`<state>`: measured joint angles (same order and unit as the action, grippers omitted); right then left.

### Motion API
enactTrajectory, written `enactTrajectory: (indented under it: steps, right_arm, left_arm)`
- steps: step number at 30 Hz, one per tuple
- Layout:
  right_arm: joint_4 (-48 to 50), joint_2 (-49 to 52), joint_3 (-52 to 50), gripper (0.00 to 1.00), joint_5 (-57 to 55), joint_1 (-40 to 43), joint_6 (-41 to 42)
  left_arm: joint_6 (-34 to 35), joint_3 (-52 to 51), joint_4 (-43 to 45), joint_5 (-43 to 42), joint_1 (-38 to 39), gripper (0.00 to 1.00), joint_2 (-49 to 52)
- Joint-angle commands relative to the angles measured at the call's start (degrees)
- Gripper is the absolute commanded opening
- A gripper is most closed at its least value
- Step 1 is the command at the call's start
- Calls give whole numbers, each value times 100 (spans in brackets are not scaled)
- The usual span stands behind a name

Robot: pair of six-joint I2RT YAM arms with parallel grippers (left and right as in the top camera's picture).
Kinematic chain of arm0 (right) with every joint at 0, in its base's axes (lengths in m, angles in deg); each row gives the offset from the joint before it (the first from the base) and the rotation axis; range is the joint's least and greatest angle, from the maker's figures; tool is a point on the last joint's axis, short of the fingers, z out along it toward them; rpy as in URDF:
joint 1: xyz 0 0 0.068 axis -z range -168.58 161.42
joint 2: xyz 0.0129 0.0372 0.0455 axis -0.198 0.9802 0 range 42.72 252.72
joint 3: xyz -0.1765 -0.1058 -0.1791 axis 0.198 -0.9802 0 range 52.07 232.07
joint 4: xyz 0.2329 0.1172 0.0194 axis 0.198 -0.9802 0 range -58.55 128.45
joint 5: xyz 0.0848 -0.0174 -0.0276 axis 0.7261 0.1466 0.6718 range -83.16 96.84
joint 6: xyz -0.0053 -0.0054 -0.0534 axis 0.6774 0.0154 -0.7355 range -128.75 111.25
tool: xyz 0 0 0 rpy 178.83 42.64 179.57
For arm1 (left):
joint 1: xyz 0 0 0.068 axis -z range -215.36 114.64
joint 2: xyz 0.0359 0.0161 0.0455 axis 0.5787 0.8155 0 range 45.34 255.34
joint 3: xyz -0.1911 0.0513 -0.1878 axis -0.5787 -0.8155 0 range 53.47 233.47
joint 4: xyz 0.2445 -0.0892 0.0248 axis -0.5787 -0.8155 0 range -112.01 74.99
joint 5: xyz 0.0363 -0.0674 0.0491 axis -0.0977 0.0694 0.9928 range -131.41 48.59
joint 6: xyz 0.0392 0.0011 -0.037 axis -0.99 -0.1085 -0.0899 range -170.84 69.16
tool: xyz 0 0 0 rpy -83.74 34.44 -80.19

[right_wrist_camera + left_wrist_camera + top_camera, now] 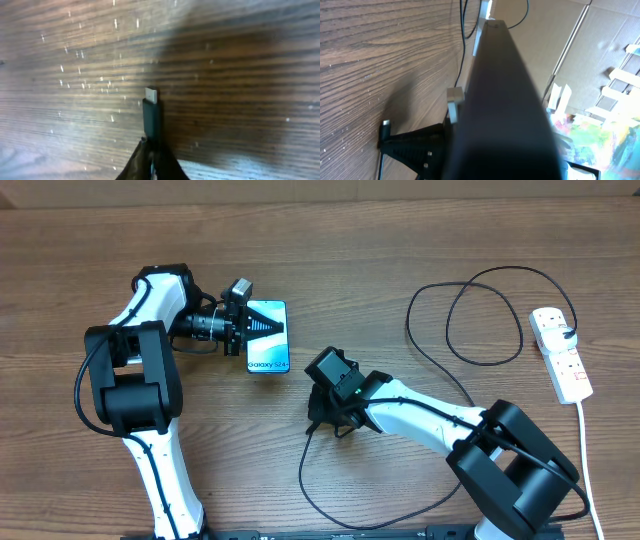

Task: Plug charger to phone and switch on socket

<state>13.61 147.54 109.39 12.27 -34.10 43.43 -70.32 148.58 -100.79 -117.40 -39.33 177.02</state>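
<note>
The phone (268,340) is held left of centre above the wooden table, its teal screen up with dark text at the near end. My left gripper (256,326) is shut on its left long edge; in the left wrist view its dark body (505,100) fills the middle beside one black finger (415,147). The charger is a thin black cable (408,320) looping from the socket (560,358) at the far right. Its connector (151,114), silver tip forward, is pinched in my right gripper (152,162) just above the wood. The right gripper (325,418) is right of and below the phone.
A white cord (586,465) runs from the socket down the right edge of the table. The charger cable also loops along the front edge (330,522). Cardboard panels (580,45) stand beyond the table.
</note>
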Motion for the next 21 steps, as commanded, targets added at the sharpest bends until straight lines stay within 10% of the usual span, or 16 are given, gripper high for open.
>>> enactTrajectory:
  steps: [1, 11, 21]
  right_arm:
    - [9, 114, 90, 4, -92, -15, 11]
    - [-2826, 111, 1421, 4, -400, 1700, -1464]
    - [-3128, 120, 1436, 4, -501, 2754, -2267]
  left_arm:
    - [-61, 13, -37, -201, -15, 4, -249]
    - [-63, 13, -122, -179, -15, 4, -249]
    - [-63, 13, -118, -181, -15, 4, -249]
